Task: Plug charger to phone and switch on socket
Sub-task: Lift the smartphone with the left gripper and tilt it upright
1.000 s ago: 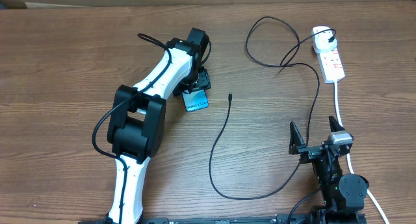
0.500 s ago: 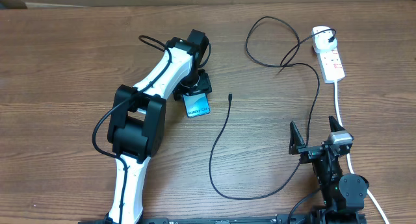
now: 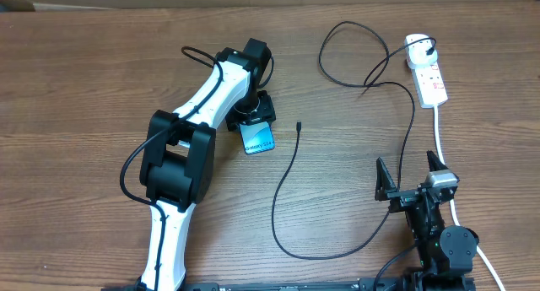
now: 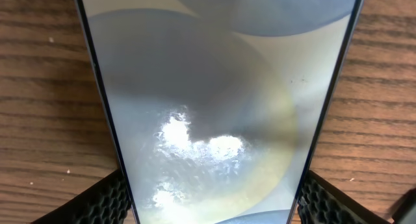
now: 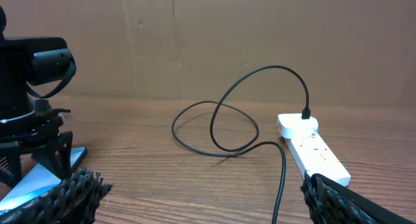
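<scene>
One phone [image 3: 257, 140] in pinching left claw [image 3: 254, 122], right claw [image 3: 411, 175] spread, charger [image 3: 287, 177] between them.

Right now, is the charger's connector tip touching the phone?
Apart. The overhead view shows a strip of bare table between the connector tip and the nearest edge of the phone.

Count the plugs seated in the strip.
1. A white plug sits at the strip's far end, by the overhead view's top right; the charger cable runs from it. No other plug shows on the strip.
</scene>
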### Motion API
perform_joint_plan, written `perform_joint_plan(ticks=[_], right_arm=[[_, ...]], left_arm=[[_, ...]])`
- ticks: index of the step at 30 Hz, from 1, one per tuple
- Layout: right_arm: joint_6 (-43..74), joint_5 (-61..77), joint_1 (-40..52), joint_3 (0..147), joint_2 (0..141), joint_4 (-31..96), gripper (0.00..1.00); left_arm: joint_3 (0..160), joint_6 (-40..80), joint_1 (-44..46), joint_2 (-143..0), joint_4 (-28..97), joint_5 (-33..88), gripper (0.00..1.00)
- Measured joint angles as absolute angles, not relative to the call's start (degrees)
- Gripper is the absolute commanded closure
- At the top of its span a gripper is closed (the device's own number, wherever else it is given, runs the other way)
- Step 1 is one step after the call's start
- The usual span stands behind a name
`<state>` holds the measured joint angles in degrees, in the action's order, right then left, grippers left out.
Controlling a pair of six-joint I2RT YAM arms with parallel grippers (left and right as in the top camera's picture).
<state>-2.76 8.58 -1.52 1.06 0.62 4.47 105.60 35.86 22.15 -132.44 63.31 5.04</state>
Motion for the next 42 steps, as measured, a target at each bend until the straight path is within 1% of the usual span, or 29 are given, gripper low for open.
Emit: perform_joint_plan(ticks=[10, 17, 27, 42], right_arm=[[-2.79, 8.56, -1.52, 1.06, 0.62, 4.49, 0.0], [-2.76, 8.56, -1.52, 1.06, 0.62, 4.47, 0.0], [-2.81, 8.58, -1.52, 1.06, 0.62, 4.45, 0.0], [-2.79, 8.58, -1.52, 1.06, 0.62, 4.49, 0.0]], left_arm=[[106.08, 35.86, 22.15, -132.44, 63.64, 5.93, 0.29], [106.54, 35.81, 21.69, -132.44, 63.7, 10.28, 0.3], [107.24, 35.77, 17.93, -132.44, 63.68, 21.93, 0.3], [107.24, 32.56, 13.23, -132.44, 62.3, 48.01, 0.3]])
